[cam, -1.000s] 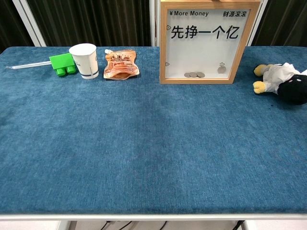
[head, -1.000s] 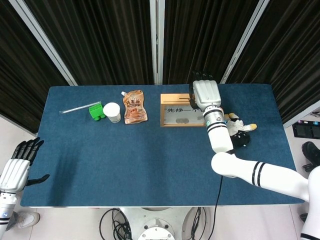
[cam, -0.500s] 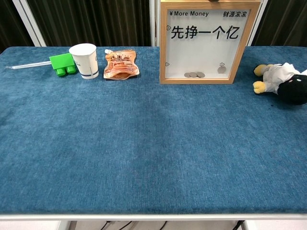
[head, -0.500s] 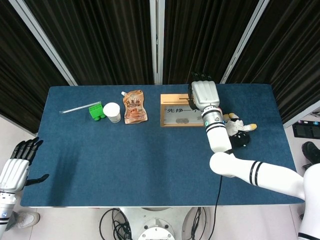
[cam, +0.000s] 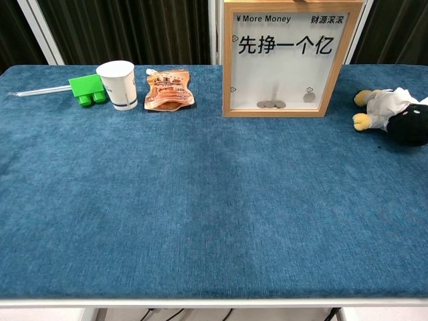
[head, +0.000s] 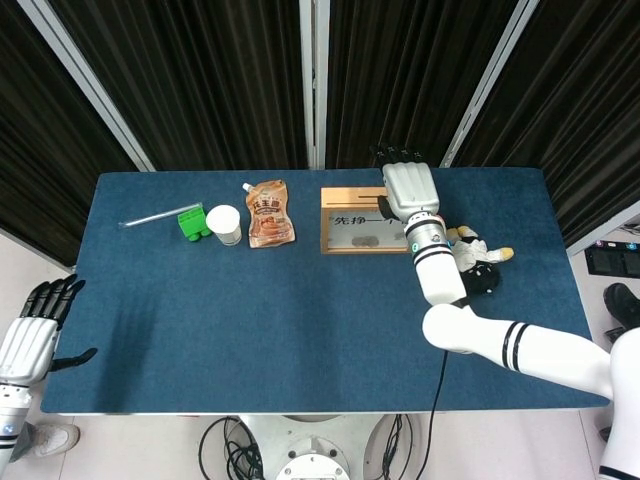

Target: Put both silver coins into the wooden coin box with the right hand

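Note:
The wooden coin box (cam: pixel 292 59) stands upright at the back of the table, with a glass front and printed characters. Several silver coins (cam: pixel 270 104) lie at its bottom, one more coin (cam: pixel 309 97) rests to the right, and a thin sliver shows just above the pile. In the head view my right hand (head: pixel 408 188) hovers back-up over the right end of the box (head: pixel 352 222), its dark fingertips (head: pixel 398 153) stretched out past the top edge; I see nothing in it. My left hand (head: pixel 35 330) hangs off the table's front left corner, fingers apart and holding nothing.
A paper cup (cam: pixel 117 84), a green block (cam: pixel 87 89) with a straw (cam: pixel 37 91) and an orange snack pouch (cam: pixel 168 89) sit at the back left. A plush toy (cam: pixel 391 115) lies right of the box. Blue cloth (cam: pixel 200 200) covers the table.
My right hand has shifted slightly over the box top, its fingertips now showing further past the edge. A thin sliver has appeared above the coin pile inside the box.

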Motion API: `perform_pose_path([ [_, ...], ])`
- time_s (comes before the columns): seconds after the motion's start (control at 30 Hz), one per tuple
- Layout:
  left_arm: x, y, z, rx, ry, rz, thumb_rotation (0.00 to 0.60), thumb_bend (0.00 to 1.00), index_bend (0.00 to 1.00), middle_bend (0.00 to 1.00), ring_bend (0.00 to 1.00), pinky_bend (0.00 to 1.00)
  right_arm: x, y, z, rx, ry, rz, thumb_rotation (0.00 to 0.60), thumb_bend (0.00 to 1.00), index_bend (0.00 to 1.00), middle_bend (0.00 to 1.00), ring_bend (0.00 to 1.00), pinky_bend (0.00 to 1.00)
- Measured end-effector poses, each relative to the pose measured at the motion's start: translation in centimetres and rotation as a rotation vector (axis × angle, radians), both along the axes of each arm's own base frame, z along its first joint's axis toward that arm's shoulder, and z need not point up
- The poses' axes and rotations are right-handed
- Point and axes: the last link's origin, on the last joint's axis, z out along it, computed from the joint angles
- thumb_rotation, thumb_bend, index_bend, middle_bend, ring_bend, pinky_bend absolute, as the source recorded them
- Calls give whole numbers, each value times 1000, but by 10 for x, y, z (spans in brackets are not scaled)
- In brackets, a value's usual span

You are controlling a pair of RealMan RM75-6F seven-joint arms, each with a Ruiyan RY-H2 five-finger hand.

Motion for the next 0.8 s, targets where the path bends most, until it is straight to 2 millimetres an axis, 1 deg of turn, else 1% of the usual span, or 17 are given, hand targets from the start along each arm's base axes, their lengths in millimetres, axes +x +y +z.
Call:
perform_pose_path([
  [0.17,2,0,1,3,3,-3,600,28,49,8,0,0,0,3,6,-14,-22,29,600,395,0,0,0,0],
  [0.3,3,-1,1,5,4,-6,600,28,49,8,0,0,-3,12,16,-39,-31,64,600,395,0,0,0,0],
  [0.4,4,-1,2,9,5,-8,600,28,49,8,0,0,-11,23,27,-76,-16,105,600,394,0,0,0,0],
  [0.47,4,-1,2,10,8,-10,600,28,49,8,0,0,-23,36,36,-112,10,138,600,393,0,0,0,0],
  [0.5,5,-1,2,10,9,-12,600,28,49,8,0,0,-30,43,40,-130,24,152,600,391,0,0,0,0],
  [0.6,6,0,2,15,15,-18,600,28,49,8,0,0,-60,69,50,-186,78,194,600,381,0,0,0,0],
  [0.7,8,0,2,23,28,-23,600,27,49,8,0,0,-102,106,55,-227,124,216,600,366,0,0,0,0],
  [0.73,9,0,2,27,36,-25,600,28,49,8,0,0,-122,124,55,-233,133,214,600,355,0,0,0,0],
  [0.8,9,-1,2,32,50,-26,600,28,49,8,0,0,-155,154,52,-230,133,193,600,323,0,0,0,0],
])
